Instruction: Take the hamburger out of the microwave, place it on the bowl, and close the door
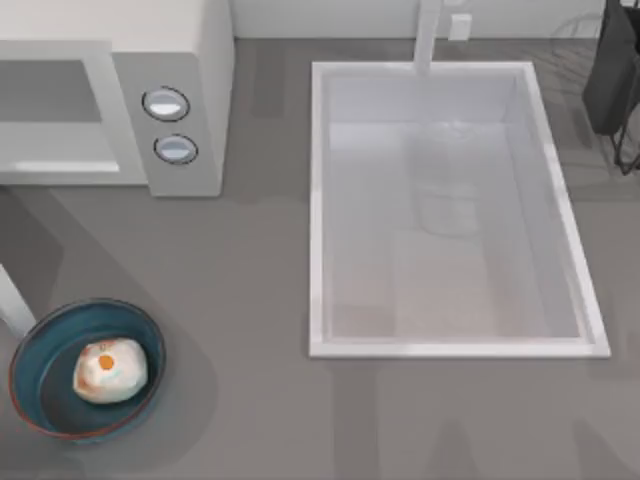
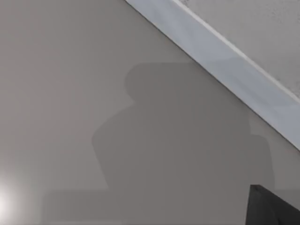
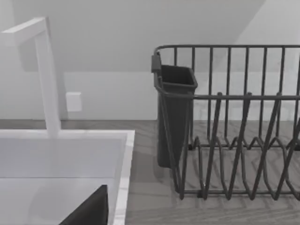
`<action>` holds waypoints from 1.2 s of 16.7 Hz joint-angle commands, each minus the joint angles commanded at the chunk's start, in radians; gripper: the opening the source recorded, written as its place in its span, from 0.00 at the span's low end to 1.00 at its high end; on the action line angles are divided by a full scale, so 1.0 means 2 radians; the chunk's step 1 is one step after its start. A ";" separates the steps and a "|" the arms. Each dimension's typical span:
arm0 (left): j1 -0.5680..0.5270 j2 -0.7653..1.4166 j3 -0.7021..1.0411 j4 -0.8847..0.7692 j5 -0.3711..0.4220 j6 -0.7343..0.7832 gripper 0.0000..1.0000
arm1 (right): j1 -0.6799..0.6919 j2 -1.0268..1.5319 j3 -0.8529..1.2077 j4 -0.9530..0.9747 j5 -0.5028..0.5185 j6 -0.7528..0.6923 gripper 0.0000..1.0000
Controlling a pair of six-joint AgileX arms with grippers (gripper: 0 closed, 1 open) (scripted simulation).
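The hamburger [image 1: 110, 370], a cream bun with an orange spot, lies inside the teal bowl [image 1: 40, 350] at the front left of the table. The off-white microwave [image 1: 180, 60] stands at the back left, its pale cavity showing beside two round dials. Its door [image 1: 12, 300] hangs open, a white edge at the left border just above the bowl. The left wrist view looks closely at the door's white frame [image 2: 225, 65] and speckled mesh. A dark corner of my left gripper [image 2: 272, 208] shows there, and a dark corner of my right gripper [image 3: 89, 211] shows over the sink.
A white rectangular sink [image 1: 318, 200] with a faucet [image 1: 428, 35] takes up the middle and right of the table. A dark wire dish rack [image 3: 234, 140] with a cutlery cup stands at the back right. Grey counter lies between bowl and sink.
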 joint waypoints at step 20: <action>-0.267 -0.086 -0.051 0.007 -0.182 -0.202 0.00 | 0.000 0.000 0.000 0.000 0.000 0.000 1.00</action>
